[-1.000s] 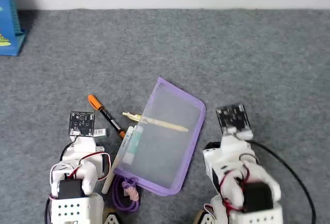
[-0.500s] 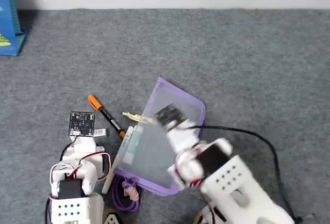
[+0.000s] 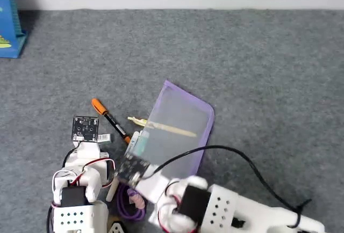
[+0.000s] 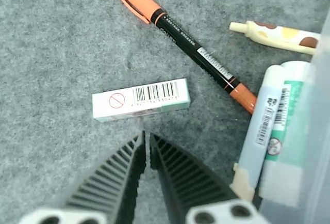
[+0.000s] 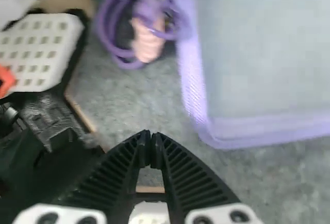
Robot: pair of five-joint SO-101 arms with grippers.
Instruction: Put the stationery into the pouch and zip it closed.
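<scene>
High view: one purple pouch [image 3: 180,136] lies flat on the table, long axis running away from the arms. Along its left edge are one orange marker [image 3: 110,119], one spotted pen [image 3: 141,121] and two white tubes [image 3: 135,147]. Left wrist view: left gripper [image 4: 146,149] is pinched together and empty. One small white box [image 4: 141,99] sits just ahead of its tips, lying crosswise to the jaws, so the left arm looks nearer. Right wrist view: right gripper [image 5: 150,144] is closed on nothing, near the pouch's corner, with one purple strap [image 5: 121,28] beside it
</scene>
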